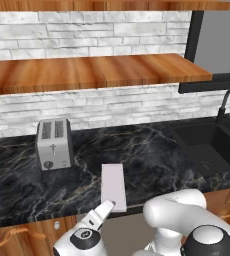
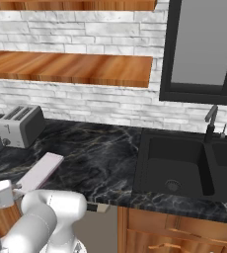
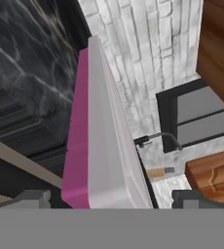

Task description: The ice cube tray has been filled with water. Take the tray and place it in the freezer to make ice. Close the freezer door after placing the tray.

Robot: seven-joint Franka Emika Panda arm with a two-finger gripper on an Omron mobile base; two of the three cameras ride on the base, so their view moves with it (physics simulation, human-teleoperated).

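1. Your ice cube tray [image 1: 112, 182] lies flat on the dark marble bench [image 1: 152, 150], at its near edge, with the near end reaching the lip; that overhang is likely why an approach from the front is on offer.
2. The pincer [image 1: 108, 206] sits at the tray's near end; in the hand view the tray [image 3: 104, 146] runs edge-on between the two dark fingertips [image 3: 33, 198], one on each side, so the jaws stand wide enough to straddle the slab; whether they already press on it you cannot tell from these pictures.
3. The hand is rolled, judging by the tilted window and faucet in the hand view; this probably lines the fingers up with the tray's top and underside.
4. The silver toaster [image 1: 54, 143] stands to the far left of the tray, apart from it; the black sink [image 2: 177, 168] is well to the right.
5. My judgement: you are at the grasp step, early in the task; keep the tray level once lifted, since it holds water; carrying, placing and closing the freezer door all remain.
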